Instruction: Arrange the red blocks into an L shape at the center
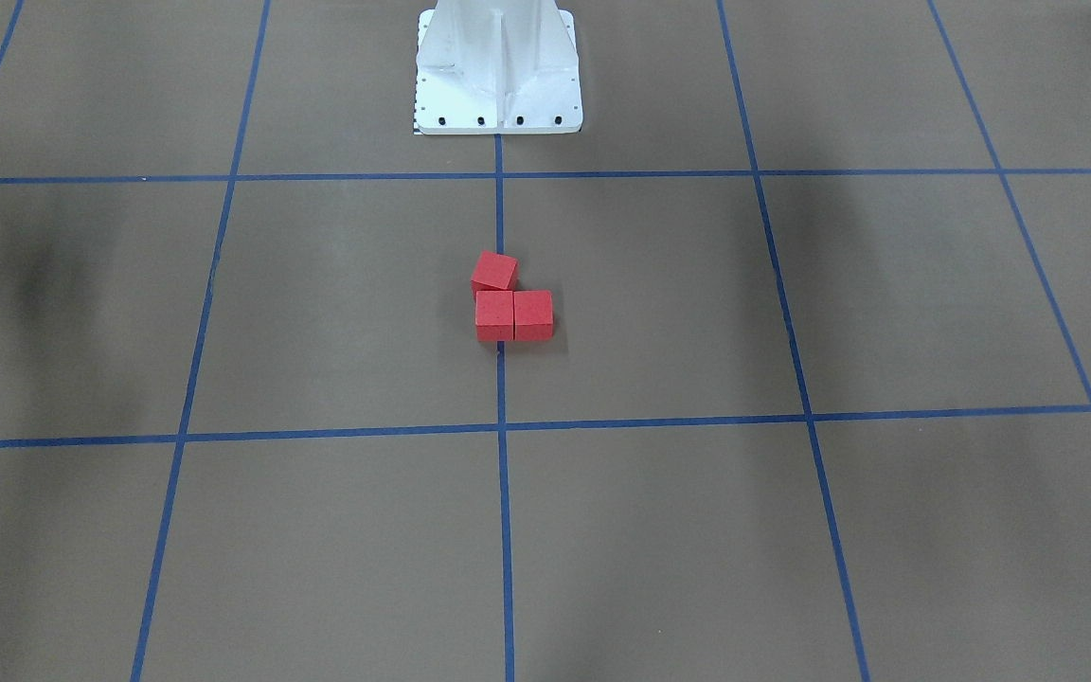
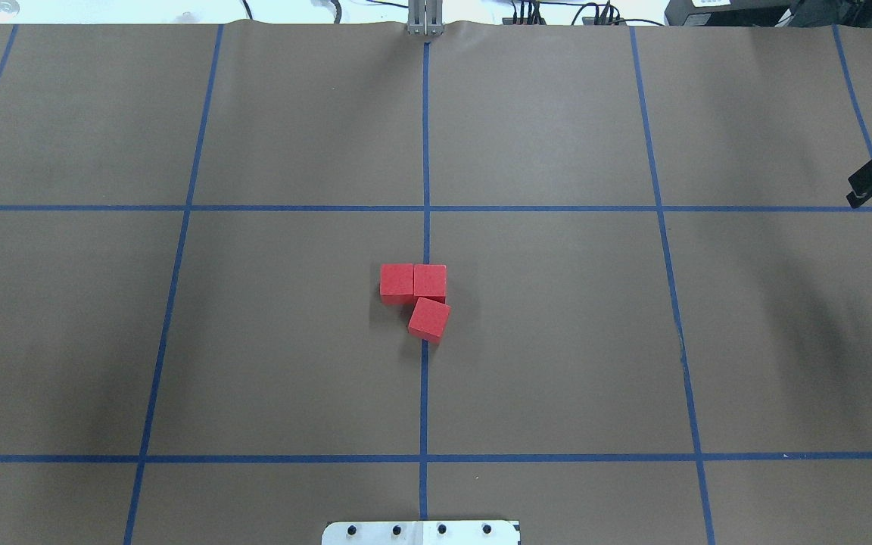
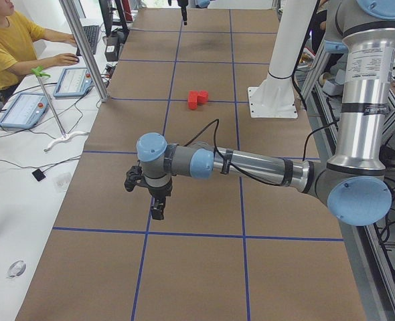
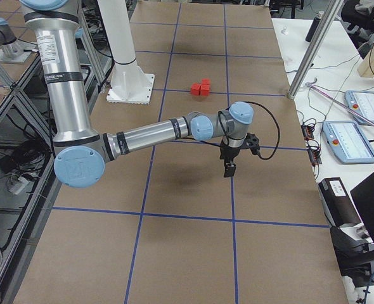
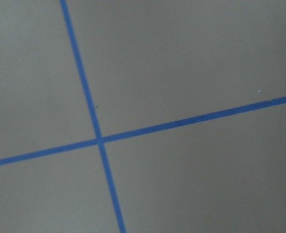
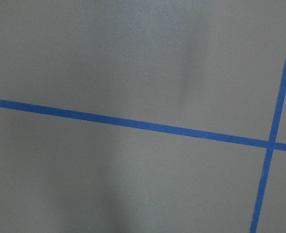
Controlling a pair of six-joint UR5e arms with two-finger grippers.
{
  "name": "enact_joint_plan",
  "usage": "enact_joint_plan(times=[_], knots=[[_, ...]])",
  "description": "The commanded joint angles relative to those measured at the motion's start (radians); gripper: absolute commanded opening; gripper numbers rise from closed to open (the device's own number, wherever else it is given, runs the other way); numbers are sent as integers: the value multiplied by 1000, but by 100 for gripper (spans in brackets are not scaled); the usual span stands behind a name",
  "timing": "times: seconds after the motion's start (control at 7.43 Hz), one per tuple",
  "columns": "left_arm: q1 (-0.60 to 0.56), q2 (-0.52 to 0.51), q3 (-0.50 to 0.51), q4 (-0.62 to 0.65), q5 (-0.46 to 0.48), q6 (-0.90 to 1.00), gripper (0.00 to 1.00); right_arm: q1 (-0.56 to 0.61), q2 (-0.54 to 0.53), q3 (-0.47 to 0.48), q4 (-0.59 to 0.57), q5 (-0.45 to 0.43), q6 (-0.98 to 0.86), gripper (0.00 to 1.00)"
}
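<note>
Red blocks (image 2: 430,281) form an L at the center (image 2: 425,250) of the desk (image 2: 557,363), on the blue tape line (image 2: 424,393). The robot-side block is slightly rotated and touches the pair. Left tool (image 3: 156,212) and right tool (image 4: 228,171) hang well apart from them; cannot tell whether either is spread or closed.

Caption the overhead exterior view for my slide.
Three red blocks form a rough L on the center blue tape line: two flush side by side, the third twisted.
</note>
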Motion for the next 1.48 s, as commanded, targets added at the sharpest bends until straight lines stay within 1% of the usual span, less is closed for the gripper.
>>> enact_joint_plan(times=[0.0, 0.4, 0.54, 0.81, 1.08, 1.35], knots=[[-27, 15, 23, -4, 1, -7, 100, 2, -14, 1, 1, -2, 1, 100], [-24, 9, 14, -7, -1, 2, 100, 42, -34, 0, -1, 1, 1, 100], [-17, 10, 14, -21, -1, 2, 100, 95, -48, 1, -2, 13, -2, 100], [-14, 12, 17, -22, -1, 2, 100, 219, -127, 3, -4, 6, -8, 100], [-14, 12, 14, -24, -1, 3, 100, 266, -181, 7, -2, -2, -90, 100], [-14, 13, 14, -36, -1, 3, 100, 284, -203, 7, -2, -3, -108, 100]])
